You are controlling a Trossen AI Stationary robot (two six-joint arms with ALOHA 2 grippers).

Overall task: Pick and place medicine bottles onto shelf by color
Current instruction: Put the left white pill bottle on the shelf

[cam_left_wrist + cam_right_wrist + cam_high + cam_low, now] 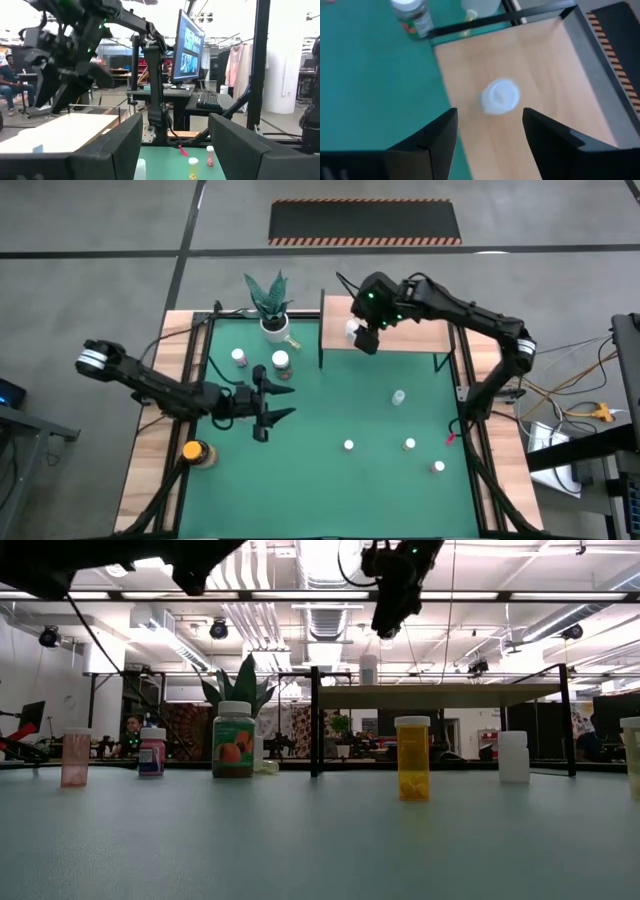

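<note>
A white-capped medicine bottle (499, 96) stands upright on the left end of the light wooden shelf (535, 65). My right gripper (490, 135) hangs open above it, fingers pointing down and clear of the cap; the low view shows the gripper (390, 605) well above the bottle (368, 670). Other bottles stand on the green mat: two near the plant (239, 357), (281, 361), an amber one with a yellow cap (192, 451), and several at the right (399, 397), (348, 445), (409, 444). My left gripper (288, 400) stands open over the mat's left half, with nothing between its fingers.
A potted green plant (272, 305) stands at the far edge, left of the shelf (385, 335). The shelf's black legs (314, 720) rise from the mat. Another bottle (439, 467) stands near the mat's right front. Bare mat lies in the middle (330, 410).
</note>
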